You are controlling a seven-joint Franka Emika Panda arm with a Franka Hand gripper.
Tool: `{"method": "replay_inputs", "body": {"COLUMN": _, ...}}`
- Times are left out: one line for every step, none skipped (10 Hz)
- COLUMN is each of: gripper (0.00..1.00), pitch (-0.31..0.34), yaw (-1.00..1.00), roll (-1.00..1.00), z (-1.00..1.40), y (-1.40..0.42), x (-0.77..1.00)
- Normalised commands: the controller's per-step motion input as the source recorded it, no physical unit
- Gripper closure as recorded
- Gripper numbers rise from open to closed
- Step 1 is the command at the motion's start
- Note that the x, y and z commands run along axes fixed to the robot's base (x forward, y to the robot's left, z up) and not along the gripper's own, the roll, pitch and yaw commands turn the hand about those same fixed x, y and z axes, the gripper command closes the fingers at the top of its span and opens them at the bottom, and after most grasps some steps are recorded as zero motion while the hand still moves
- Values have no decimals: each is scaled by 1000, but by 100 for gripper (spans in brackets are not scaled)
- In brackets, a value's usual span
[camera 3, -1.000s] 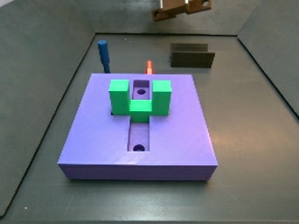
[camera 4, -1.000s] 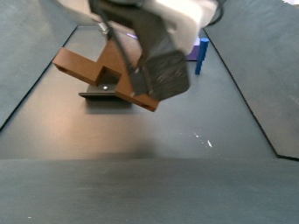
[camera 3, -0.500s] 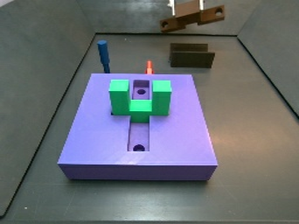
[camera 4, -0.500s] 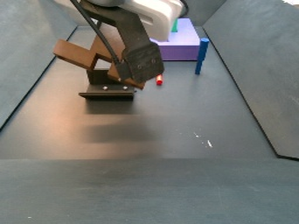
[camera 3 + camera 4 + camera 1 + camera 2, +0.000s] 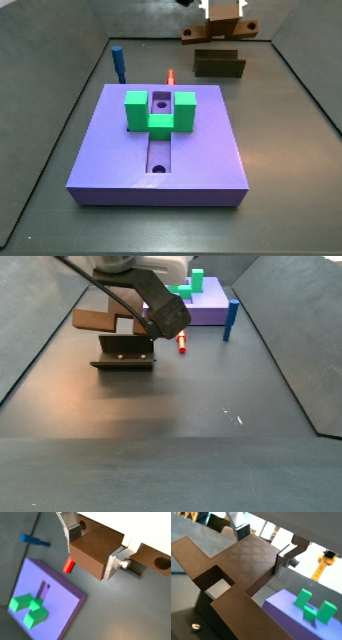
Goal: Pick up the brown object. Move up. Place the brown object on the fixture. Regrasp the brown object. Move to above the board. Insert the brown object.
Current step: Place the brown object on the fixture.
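Note:
My gripper (image 5: 95, 548) is shut on the brown object (image 5: 93, 554), whose thick end fills the gap between the silver fingers (image 5: 118, 562) in both wrist views. In a side view the gripper (image 5: 163, 314) holds the brown object (image 5: 96, 321) almost level, just over the fixture (image 5: 124, 353). I cannot tell whether the two touch. From the opposite side the brown object (image 5: 214, 33) hangs under the gripper (image 5: 222, 12), above the fixture (image 5: 219, 64). The purple board (image 5: 160, 150) with its green U-shaped block (image 5: 160, 110) lies apart from them.
A blue peg (image 5: 118, 63) and a thin red peg (image 5: 171, 75) stand by one edge of the board. Grey walls (image 5: 54, 110) close in the floor on both sides. A yellow item (image 5: 323, 564) shows beyond the board in a wrist view.
The gripper has carried the brown object across towards the fixture. The bar has turned from tilted to almost level.

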Motion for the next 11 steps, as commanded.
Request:
{"method": "replay_inputs", "body": {"gripper": 100, "pitch": 366, "yaw": 40, "roll": -189, "z": -403, "y": 0, "x": 463}}
{"method": "replay_inputs", "body": {"gripper": 100, "pitch": 103, "yaw": 29, "roll": -23, "z": -371, "y": 0, "x": 229}}
{"method": "replay_inputs", "body": {"gripper": 100, "pitch": -89, "yaw": 17, "roll": -20, "z": -420, "y": 0, "x": 77}}
{"method": "replay_inputs", "body": {"gripper": 100, "pitch": -114, "yaw": 0, "roll": 0, "z": -351, "y": 0, "x": 57}}
{"method": "replay_inputs", "body": {"gripper": 100, "pitch": -71, "yaw": 0, "roll": 54, "z": -371, "y": 0, "x": 40}}
{"method": "replay_inputs", "body": {"gripper": 100, "pitch": -57, "yaw": -11, "roll": 40, "z": -480, "y": 0, "x": 11}}
{"method": "replay_inputs", "body": {"gripper": 100, "pitch": -37, "yaw": -9, "roll": 0, "z": -431, "y": 0, "x": 0}}
{"method": "replay_inputs", "body": {"gripper": 100, "pitch": 0, "yaw": -17, "roll": 0, "z": -329, "y": 40, "x": 9}}
{"method": "replay_inputs", "body": {"gripper": 100, "pitch": 0, "yaw": -60, "roll": 109, "z": -214, "y": 83, "x": 0}}
{"method": "replay_inputs", "body": {"gripper": 100, "pitch": 9, "yaw": 0, "roll": 69, "z": 0, "y": 0, "x": 0}}
{"method": "replay_inputs", "body": {"gripper": 100, "pitch": 0, "yaw": 0, "roll": 0, "z": 0, "y": 0, "x": 0}}
